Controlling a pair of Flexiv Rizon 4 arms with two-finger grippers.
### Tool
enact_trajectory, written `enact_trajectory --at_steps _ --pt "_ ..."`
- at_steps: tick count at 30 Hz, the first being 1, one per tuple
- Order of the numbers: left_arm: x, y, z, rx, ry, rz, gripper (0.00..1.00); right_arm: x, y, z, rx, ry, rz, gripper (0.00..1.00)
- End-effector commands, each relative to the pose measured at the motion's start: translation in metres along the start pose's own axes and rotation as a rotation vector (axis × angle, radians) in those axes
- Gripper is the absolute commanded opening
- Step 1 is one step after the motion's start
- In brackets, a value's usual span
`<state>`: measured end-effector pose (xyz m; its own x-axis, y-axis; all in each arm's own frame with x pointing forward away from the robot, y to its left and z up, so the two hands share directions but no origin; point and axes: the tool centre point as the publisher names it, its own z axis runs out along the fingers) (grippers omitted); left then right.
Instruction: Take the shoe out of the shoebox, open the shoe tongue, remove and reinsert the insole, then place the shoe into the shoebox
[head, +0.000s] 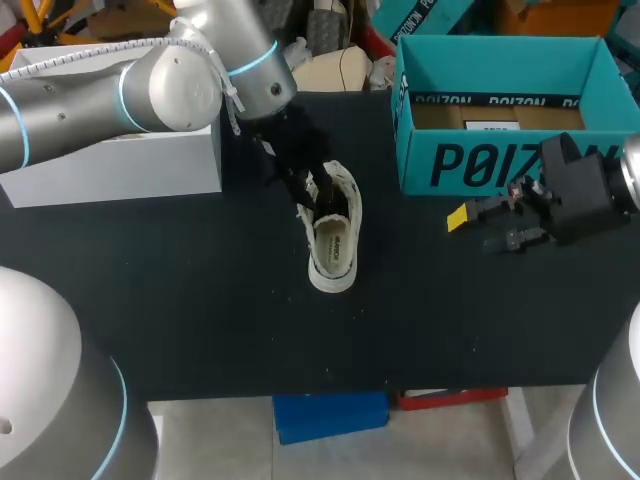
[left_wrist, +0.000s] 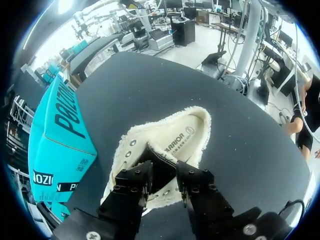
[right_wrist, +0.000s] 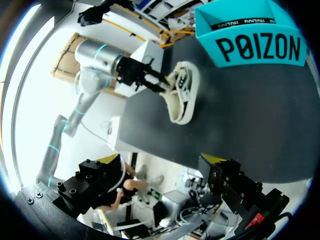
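Left tool releases the tongue of the white sneaker mid-surface; right tool spread, beside the teal shoebox.

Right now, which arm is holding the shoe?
Neither arm: the left jaws have opened to release the shoe. The right arm has open, empty jaws beside the teal shoebox.

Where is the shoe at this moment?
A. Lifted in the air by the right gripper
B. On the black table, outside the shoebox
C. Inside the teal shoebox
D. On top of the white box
B: the shoe lies on the table, beside the shoebox, with the left gripper releasing its tongue.
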<state>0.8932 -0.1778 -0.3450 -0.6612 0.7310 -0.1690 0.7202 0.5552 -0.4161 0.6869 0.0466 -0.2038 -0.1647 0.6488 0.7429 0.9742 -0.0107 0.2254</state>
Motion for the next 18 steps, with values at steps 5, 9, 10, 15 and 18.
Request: enact_trajectory --at_steps 5,9,10,15,18 --pt "0.036 -0.011 -0.044 -0.067 -0.055 -0.220 1.00 0.000 0.000 0.000 0.001 -0.002 0.001 1.00" --pt "0.055 -0.008 -0.053 -0.070 -0.100 -0.348 1.00 0.000 0.000 0.000 0.001 -0.002 0.001 1.00" --pt "0.060 -0.007 -0.055 -0.053 -0.118 -0.387 1.00 0.000 0.000 0.000 0.001 -0.002 0.001 1.00" --pt "0.078 0.002 -0.065 -0.016 -0.224 -0.486 1.00 0.000 0.000 0.000 0.001 -0.002 0.001 1.00" --pt "0.081 0.003 -0.066 -0.002 -0.249 -0.497 1.00 0.000 0.000 0.000 0.001 -0.002 0.001 1.00"
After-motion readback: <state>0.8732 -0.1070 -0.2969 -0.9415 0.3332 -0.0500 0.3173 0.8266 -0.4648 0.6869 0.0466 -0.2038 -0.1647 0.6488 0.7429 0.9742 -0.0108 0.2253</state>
